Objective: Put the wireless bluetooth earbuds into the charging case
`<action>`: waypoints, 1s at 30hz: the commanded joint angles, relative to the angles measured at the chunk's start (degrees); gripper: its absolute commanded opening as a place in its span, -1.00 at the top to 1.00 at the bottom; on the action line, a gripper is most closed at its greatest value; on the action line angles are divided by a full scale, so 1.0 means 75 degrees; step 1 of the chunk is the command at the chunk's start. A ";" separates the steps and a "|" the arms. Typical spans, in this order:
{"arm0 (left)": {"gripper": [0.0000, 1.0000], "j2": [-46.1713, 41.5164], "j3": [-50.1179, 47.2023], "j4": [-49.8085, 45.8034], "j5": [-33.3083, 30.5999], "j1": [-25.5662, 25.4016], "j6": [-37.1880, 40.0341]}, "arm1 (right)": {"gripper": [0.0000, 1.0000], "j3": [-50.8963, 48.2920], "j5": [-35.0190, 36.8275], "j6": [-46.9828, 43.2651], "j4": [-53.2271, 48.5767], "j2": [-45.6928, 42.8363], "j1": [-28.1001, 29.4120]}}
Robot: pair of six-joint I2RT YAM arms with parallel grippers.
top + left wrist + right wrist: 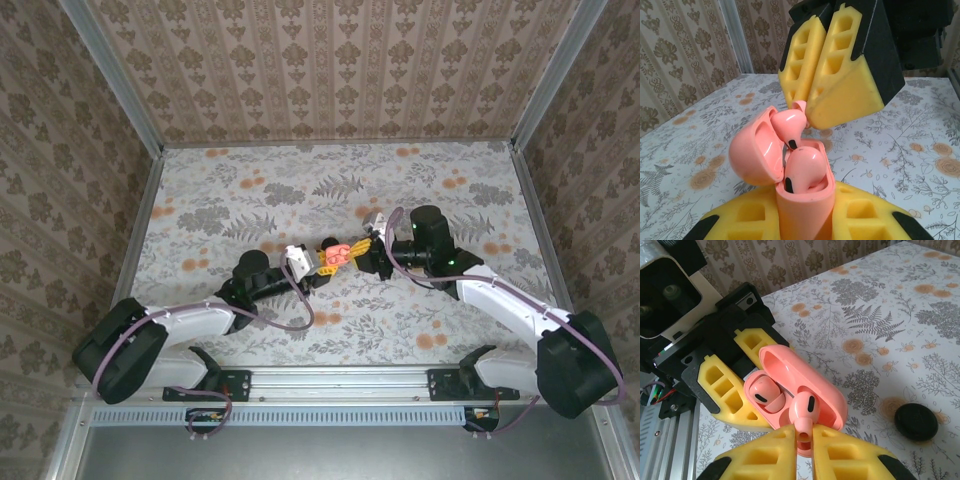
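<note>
left pincer (805,222): clamped on the charging case (754,155), lid open
seated earbud (765,392): sits in one socket
right pincer (802,440): pinching the second earbud (804,412), pointing lengthwise at the free socket, basically at the case mouth

Two earbuds (766,393), one charging case (816,386), one disc (916,422)
</note>
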 commanded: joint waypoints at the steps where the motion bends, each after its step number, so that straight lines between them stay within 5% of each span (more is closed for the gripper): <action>1: 0.65 -0.0249 0.0060 0.0048 -0.0017 -0.0073 0.0297 | 0.69 0.0213 0.0139 0.0247 0.0009 0.0118 0.0058; 30: 0.66 -0.0439 -0.0108 0.0501 -0.0314 -0.0099 0.0130 | 0.71 -0.0055 0.0594 0.0427 -0.0198 -0.0191 0.0116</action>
